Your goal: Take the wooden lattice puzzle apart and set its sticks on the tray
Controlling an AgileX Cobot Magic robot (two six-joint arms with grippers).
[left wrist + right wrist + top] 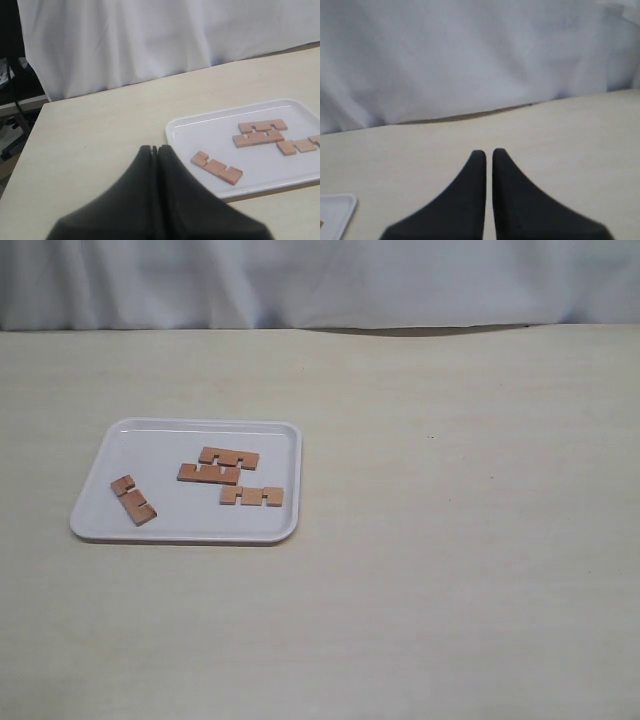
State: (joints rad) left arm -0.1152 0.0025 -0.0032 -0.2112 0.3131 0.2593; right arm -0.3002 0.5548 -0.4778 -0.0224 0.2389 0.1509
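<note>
Tray (200,528) toward the left edge of the worktop (450,570) carries all four sticks (209,474), separate, three lying parallel to the near edge, one slanted. Left gripper (154,150), nearer, is pinched shut and empty; right gripper (488,155), almost closed, holds nothing.

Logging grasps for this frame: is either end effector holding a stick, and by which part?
Nothing is held. The left end effector and right end effector are both empty; all four sticks lie on the tray.
</note>
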